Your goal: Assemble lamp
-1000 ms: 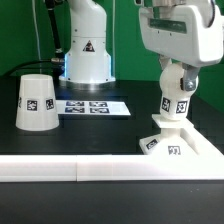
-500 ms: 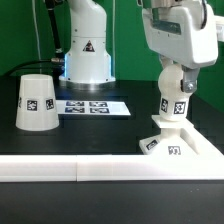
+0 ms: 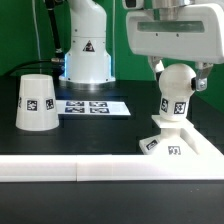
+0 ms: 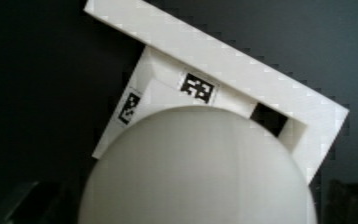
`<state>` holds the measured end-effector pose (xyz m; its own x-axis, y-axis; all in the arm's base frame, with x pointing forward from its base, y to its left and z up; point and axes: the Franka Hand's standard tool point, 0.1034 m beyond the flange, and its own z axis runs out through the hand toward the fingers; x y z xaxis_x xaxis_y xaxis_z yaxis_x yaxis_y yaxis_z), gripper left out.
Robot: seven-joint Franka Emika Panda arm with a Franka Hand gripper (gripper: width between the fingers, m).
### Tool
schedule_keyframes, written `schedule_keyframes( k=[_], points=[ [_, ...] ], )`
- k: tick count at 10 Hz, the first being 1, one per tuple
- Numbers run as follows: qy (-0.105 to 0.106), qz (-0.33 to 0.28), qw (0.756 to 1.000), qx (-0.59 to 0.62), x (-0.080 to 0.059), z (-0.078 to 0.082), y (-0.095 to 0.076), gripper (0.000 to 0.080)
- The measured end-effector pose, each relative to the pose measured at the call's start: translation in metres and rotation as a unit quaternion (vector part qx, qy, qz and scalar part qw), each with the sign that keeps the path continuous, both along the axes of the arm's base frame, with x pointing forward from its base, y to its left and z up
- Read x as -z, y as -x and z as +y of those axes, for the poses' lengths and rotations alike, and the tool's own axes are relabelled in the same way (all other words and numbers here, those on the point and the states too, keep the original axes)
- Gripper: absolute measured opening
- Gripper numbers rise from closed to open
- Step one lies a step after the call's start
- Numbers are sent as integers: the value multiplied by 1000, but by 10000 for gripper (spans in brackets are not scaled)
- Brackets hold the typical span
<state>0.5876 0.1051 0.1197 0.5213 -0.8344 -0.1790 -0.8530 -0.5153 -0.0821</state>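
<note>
The ball-shaped bulb (image 3: 176, 92) stands upright on the low angular base (image 3: 163, 140) at the exterior view's right. My gripper (image 3: 180, 76) is above it, one finger on each side of the bulb's round top. The jaws look slightly apart from the bulb, so open. In the wrist view the bulb (image 4: 194, 165) fills the frame between dark fingers (image 4: 348, 200), with the tagged base (image 4: 179, 92) beyond it. The truncated-cone shade (image 3: 35, 100) stands alone at the exterior view's left.
The marker board (image 3: 92, 106) lies flat between the shade and the base. The arm's pedestal (image 3: 86, 50) stands behind it. A white wall (image 3: 70, 170) runs along the front, with its corner piece (image 4: 247, 68) beside the base.
The hand has turned a little above the bulb, now showing its broad side. The bulb's tags and the base look unmoved.
</note>
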Motion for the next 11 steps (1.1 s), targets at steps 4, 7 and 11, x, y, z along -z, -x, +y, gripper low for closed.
schedule_keyframes(
  k=[4, 7, 11],
  points=[
    [14, -29, 975, -218, -2, -1, 1, 699],
    [24, -44, 938, -342, -3, -1, 1, 699],
    [30, -70, 847, -526, -3, -4, -1, 699]
  ],
)
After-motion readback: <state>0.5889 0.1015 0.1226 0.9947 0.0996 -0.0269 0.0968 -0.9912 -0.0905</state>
